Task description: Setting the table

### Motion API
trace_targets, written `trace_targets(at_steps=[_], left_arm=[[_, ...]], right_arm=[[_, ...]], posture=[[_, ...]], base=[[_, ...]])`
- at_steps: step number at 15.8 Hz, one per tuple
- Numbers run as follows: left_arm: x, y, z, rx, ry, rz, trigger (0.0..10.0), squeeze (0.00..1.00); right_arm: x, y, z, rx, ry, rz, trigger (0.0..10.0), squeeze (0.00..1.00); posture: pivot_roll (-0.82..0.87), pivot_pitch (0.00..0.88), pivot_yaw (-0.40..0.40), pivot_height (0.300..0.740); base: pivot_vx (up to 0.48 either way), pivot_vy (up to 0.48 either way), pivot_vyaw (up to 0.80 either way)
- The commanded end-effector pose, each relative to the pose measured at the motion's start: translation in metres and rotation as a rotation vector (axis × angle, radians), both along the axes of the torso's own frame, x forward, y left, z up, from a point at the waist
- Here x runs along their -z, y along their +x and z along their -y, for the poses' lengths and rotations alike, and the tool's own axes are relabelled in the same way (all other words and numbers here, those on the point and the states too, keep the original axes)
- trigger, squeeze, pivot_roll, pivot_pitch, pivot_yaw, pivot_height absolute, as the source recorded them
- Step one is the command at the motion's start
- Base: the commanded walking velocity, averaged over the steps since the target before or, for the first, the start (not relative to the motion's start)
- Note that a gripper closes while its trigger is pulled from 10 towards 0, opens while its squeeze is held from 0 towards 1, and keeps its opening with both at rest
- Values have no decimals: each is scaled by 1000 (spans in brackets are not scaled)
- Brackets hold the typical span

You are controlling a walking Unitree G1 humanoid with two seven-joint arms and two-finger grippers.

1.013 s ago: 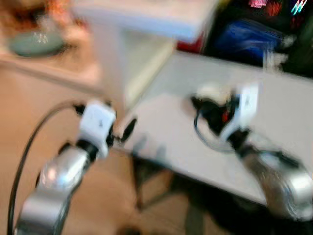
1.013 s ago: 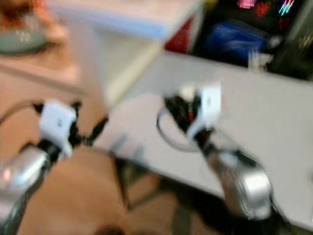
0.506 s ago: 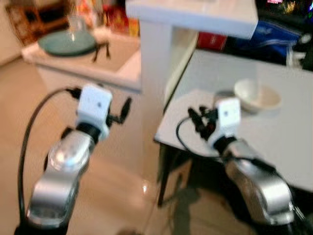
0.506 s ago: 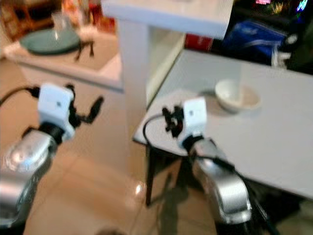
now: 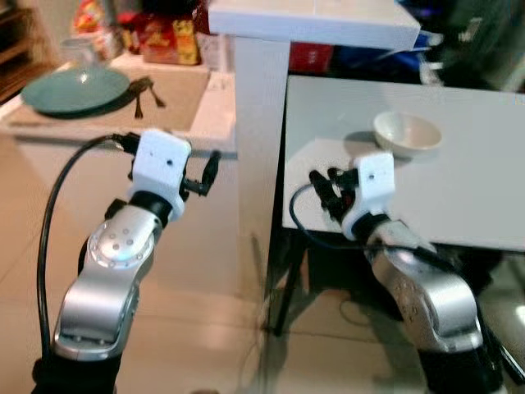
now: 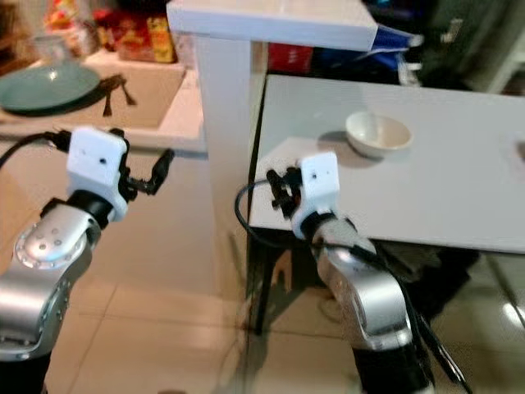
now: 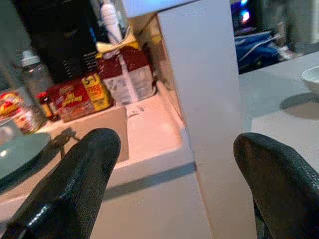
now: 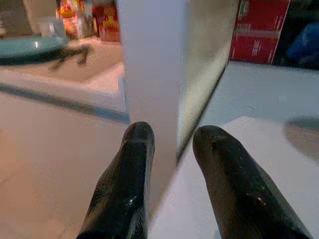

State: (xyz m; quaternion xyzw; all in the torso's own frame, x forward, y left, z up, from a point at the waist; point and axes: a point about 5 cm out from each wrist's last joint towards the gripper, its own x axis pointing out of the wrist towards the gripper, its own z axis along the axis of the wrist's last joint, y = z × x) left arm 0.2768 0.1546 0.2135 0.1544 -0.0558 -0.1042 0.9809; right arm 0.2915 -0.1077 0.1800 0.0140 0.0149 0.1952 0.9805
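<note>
white bowl upright on grey table; green plate on counter

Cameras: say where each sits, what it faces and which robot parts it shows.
Head views: look down at both arms, the white table and bowl.
Left wrist: looks along the open left end effector at the pillar, counter and plate.
Right wrist: looks past the right end effector at the pillar.
All share the pillar.
</note>
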Motion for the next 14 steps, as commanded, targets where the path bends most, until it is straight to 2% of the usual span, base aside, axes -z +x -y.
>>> trace_targets(at_steps=[1, 4, 5, 6, 7, 14], left_arm=[[-2, 0, -6, -30, 6, 7, 10000, 0], [-1, -1, -9, -49, -22, -13, 10000, 0], [-1, -2, -10, -50, -56, -28, 10000, 0], [-2, -2, -11, -53, -78, -36, 10000, 0], [-4, -2, -12, -52, -121, -41, 10000, 1000], [-16, 0, -11, -26, -108, -12, 10000, 1000]], right_arm=[[-4, 4, -5, -16, 18, 3, 10000, 0], [-6, 9, -7, -4, 50, -12, 10000, 0], [-7, 10, -8, -2, 111, -33, 10000, 0], [-8, 11, -8, 0, 139, -34, 10000, 1000], [-11, 12, -7, 1, 179, -31, 10000, 1000], [-21, 12, -6, -6, 222, 0, 10000, 1000]], posture=[[63, 15, -35, 740], [70, 16, -41, 740], [72, 18, -43, 740], [72, 18, -43, 740], [72, 18, -43, 740], [69, 12, -35, 740]], base=[[0, 480, -800], [0, 480, -800], [0, 480, 0], [0, 480, 0], [0, 480, 0], [0, 480, 0]])
